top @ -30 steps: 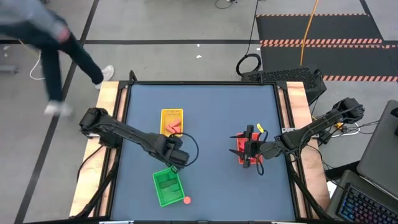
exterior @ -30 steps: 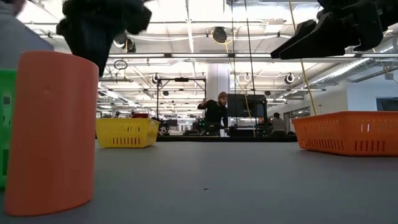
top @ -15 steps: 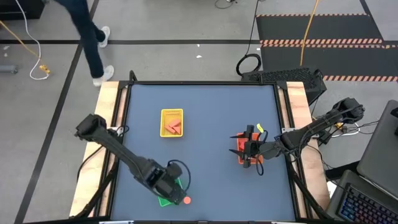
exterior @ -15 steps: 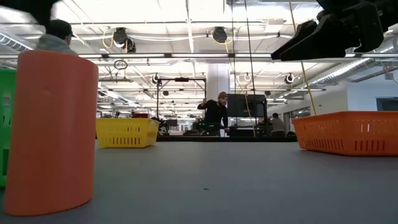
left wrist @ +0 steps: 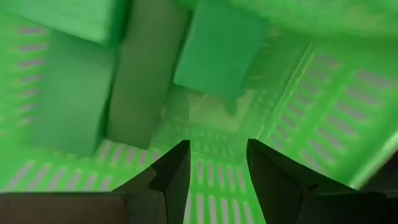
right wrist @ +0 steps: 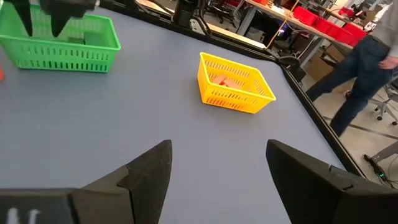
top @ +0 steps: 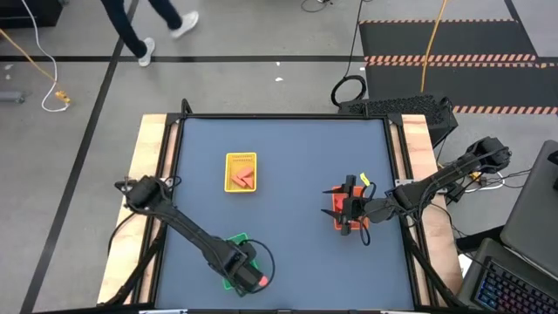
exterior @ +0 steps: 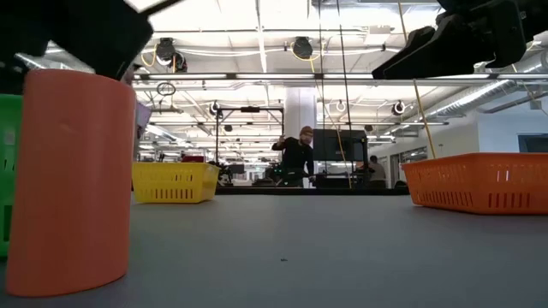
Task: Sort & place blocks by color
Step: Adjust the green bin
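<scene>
While left fingers (left wrist: 214, 171) gape over green blocks (left wrist: 217, 53), empty.

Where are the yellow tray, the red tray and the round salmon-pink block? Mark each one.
yellow tray (right wrist: 264, 94): right wrist view, on its near side wall.
red tray (exterior: 479, 192): low view, on its front wall.
round salmon-pink block (exterior: 73, 180): low view, on its curved side, in the foreground beside the green tray (exterior: 8, 154).

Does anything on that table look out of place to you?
One piece does. A salmon-pink round block stands alone on the table, just outside the green tray, while other pink pieces lie in the yellow tray. The left tool is over the green tray, open and holding nothing.
</scene>
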Available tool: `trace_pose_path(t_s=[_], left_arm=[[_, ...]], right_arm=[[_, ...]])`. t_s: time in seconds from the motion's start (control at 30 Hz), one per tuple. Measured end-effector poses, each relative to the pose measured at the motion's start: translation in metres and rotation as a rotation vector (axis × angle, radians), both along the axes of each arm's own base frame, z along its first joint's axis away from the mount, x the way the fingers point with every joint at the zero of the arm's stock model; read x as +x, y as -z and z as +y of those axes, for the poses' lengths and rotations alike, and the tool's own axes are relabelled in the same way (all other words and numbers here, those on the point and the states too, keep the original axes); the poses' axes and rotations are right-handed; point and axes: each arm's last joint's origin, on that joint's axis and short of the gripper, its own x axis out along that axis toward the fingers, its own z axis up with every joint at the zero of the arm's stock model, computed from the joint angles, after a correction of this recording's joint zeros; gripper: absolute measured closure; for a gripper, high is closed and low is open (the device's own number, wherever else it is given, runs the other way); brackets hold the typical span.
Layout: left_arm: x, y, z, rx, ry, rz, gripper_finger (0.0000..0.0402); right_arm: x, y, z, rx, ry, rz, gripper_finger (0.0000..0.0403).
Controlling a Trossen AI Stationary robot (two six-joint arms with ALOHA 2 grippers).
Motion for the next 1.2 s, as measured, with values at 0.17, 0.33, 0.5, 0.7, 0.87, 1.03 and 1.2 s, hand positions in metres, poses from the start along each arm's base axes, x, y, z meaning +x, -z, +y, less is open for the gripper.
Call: trace_pose_path(t_s=[0.17,0.33,0.5,0.7,0.87,1.03,1.2], left_arm=[[0.002,0.021,-0.003,-0.005,0.098,0.051,0.0243],[0.004,0.025,-0.001,-0.003,0.177,0.052,0.0243],[0.003,0.025,0.003,0.021,0.270,0.054,0.0243],[0.000,0.026,0.007,0.086,0.346,0.068,0.0243],[-0.001,0.026,0.009,0.113,0.410,0.066,0.0243],[-0.001,0.026,0.010,0.119,0.461,0.060,0.0243],[-0.002,0.027,0.009,0.119,0.528,0.057,0.0243]], right_arm=[[0.000,0.000,0.000,-0.001,0.000,0.000,0.0149],[0.000,0.000,0.000,-0.002,0.000,0.001,0.0149],[0.000,0.000,0.000,-0.004,-0.001,0.002,0.0149],[0.000,0.000,0.000,-0.004,-0.001,0.002,0.0149],[0.000,0.000,0.000,-0.004,-0.001,0.002,0.0149],[0.000,0.000,0.000,-0.002,-0.001,0.002,0.0149],[0.000,0.000,0.000,-0.002,0.000,0.003,0.0149]])
